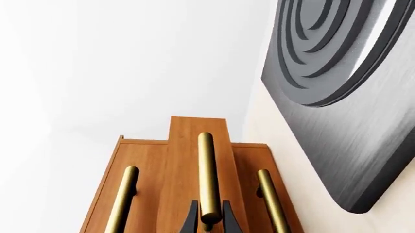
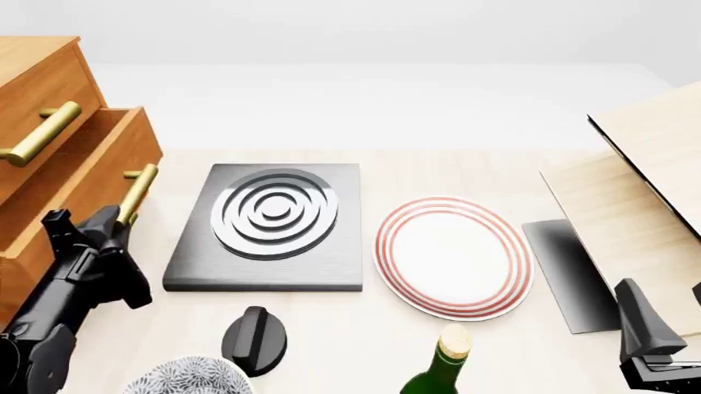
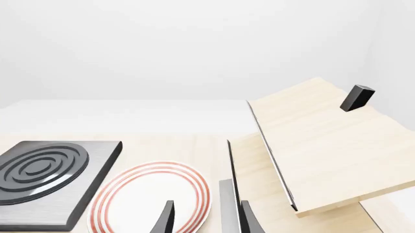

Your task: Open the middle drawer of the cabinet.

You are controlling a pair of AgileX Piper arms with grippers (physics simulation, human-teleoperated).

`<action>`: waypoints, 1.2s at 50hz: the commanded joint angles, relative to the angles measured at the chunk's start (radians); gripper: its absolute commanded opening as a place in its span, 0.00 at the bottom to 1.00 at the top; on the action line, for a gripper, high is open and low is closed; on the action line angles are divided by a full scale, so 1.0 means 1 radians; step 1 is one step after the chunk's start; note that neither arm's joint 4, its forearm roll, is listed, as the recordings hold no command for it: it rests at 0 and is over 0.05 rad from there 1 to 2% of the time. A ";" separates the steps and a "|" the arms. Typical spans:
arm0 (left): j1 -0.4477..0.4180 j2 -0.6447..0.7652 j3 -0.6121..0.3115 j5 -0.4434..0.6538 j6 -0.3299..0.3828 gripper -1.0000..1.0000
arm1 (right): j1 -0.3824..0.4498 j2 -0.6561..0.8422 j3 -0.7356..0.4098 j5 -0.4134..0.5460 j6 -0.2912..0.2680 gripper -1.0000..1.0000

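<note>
The orange-brown cabinet [image 2: 44, 90] stands at the table's left edge. Its middle drawer [image 2: 93, 172] juts out past the top drawer above it; in the left wrist view the middle drawer [image 1: 184, 145] stands proud of its two neighbours. My left gripper [image 2: 115, 220] is shut on the middle drawer's brass bar handle [image 2: 138, 191], and the handle [image 1: 207, 174] runs between the two dark fingers [image 1: 192, 219] of the left gripper [image 1: 209, 216]. My right gripper [image 3: 206, 218] is open and holds nothing; that right gripper [image 2: 646, 341] sits low at the front right.
A dark grey burner slab with raised rings [image 2: 268, 226] lies beside the cabinet. A red-ringed white plate [image 2: 455, 254] lies at centre. A black knob [image 2: 258, 336], a patterned bowl [image 2: 186, 379] and a green bottle [image 2: 438, 373] sit along the front. A tilted pale wooden board [image 2: 652, 156] stands at right.
</note>
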 commanded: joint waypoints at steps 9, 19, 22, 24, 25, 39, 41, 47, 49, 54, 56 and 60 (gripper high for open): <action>-0.016 -0.035 0.058 -0.028 -0.009 0.00 | 0.000 -0.004 0.000 0.004 0.000 1.00; -0.035 -0.041 0.056 -0.028 -0.014 0.00 | 0.000 -0.004 0.000 0.004 0.000 1.00; -0.035 -0.041 0.055 -0.028 -0.014 0.00 | 0.000 -0.004 0.000 0.004 0.000 1.00; -0.039 -0.041 0.056 -0.028 -0.018 0.00 | 0.000 -0.004 0.000 0.004 0.000 1.00; -0.039 -0.041 0.056 -0.028 -0.018 0.00 | 0.000 -0.004 0.000 0.004 0.000 1.00; -0.054 -0.029 0.045 -0.028 -0.026 0.00 | 0.000 -0.004 0.000 0.004 0.000 1.00; -0.057 -0.029 0.047 -0.028 -0.027 0.00 | 0.000 -0.004 0.000 0.004 0.000 1.00; -0.060 -0.031 0.047 -0.028 -0.025 0.00 | 0.000 -0.004 0.000 0.004 0.000 1.00; -0.059 -0.030 0.048 -0.028 -0.020 0.00 | 0.000 -0.004 0.000 0.004 0.000 1.00; -0.053 -0.015 0.042 -0.028 -0.010 1.00 | 0.000 -0.004 0.000 0.004 0.000 1.00; -0.054 -0.013 0.040 -0.028 -0.010 1.00 | 0.000 -0.004 0.000 0.004 0.000 1.00; -0.051 -0.017 0.045 -0.028 -0.007 1.00 | 0.000 -0.004 0.000 0.004 0.000 1.00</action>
